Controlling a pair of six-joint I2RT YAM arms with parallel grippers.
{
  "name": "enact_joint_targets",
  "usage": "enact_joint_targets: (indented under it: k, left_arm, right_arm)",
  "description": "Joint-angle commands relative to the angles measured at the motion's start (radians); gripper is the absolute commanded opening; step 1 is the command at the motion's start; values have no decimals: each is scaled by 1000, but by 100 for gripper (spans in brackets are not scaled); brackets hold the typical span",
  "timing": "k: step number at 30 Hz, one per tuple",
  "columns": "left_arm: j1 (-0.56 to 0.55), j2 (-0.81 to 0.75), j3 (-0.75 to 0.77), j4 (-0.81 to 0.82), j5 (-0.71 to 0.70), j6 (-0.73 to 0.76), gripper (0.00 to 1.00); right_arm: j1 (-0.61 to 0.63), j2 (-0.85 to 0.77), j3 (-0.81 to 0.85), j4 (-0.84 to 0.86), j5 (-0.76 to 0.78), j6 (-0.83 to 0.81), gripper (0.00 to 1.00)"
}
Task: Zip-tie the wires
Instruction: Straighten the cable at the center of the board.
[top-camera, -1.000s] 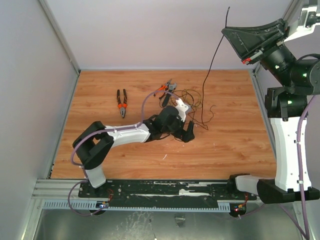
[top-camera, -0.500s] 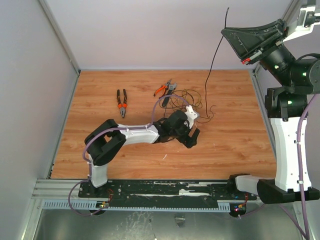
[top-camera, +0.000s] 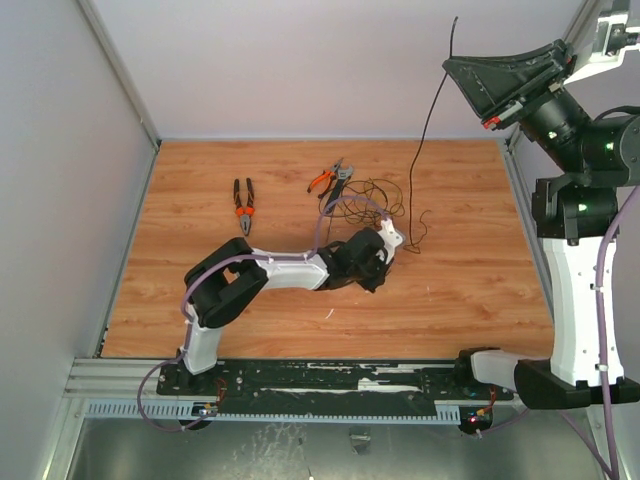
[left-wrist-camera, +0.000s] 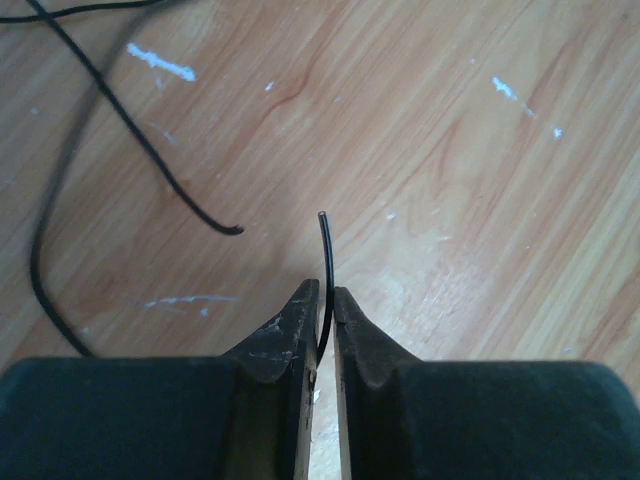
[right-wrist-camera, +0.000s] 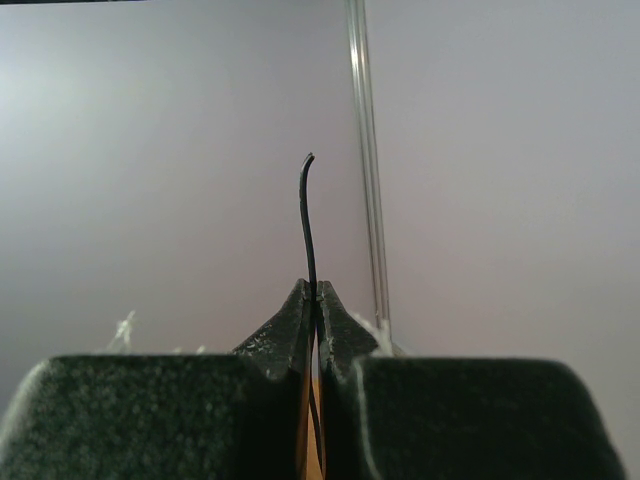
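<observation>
Top: tangle of wires (top-camera: 365, 195) at far centre of bench (top-camera: 470, 290), just right of cutters (top-camera: 330, 178); pliers (top-camera: 243, 205) further left. One strand (top-camera: 425, 130) up to right hand (top-camera: 449, 62), high at right. Left hand (top-camera: 374, 278) low, just near of tangle.

Left wrist: left hand (left-wrist-camera: 326, 292) almost pressed together around strand (left-wrist-camera: 327, 250) end, sliver of gap; pinching or not, cannot tell.

Right wrist: right hand (right-wrist-camera: 312, 290) pressed together, pinching strand (right-wrist-camera: 306, 220), tip poking out.

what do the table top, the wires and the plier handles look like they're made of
Table: wood or wood-look laminate, matte, with plank grain and pale scuffs.
Wires: thin black strands, likely plastic-coated, since they bend in loose loops; the core is not visible.
Pliers: the handles look like orange and black rubbery grips and the head like dark metal, but it is too small to be sure.
</observation>
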Motion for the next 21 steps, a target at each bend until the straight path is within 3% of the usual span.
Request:
enact_joint_targets:
  k: [1, 3, 7, 10, 15, 21]
  left_arm:
    - [-5, -79, -48, 26, -76, -9, 9]
    - [-4, -126, -79, 29, -96, -17, 1]
    - [4, -243, -153, 52, -89, -43, 0]
    - [29, -380, -246, 96, -2, -62, 0]
    - [114, -625, -414, 127, 146, -107, 0]
    - [292, -966, -592, 121, 170, -266, 0]
  right_arm:
    - [6, -24, 29, -63, 60, -57, 0]
    - [4, -31, 28, -91, 93, -78, 0]
    - [0, -31, 42, -195, 179, -154, 0]
    - [-18, -30, 43, -283, 280, -228, 0]
    - [-71, -18, 10, -369, 431, -315, 0]
    - [-171, -31, -31, -453, 517, -370, 0]
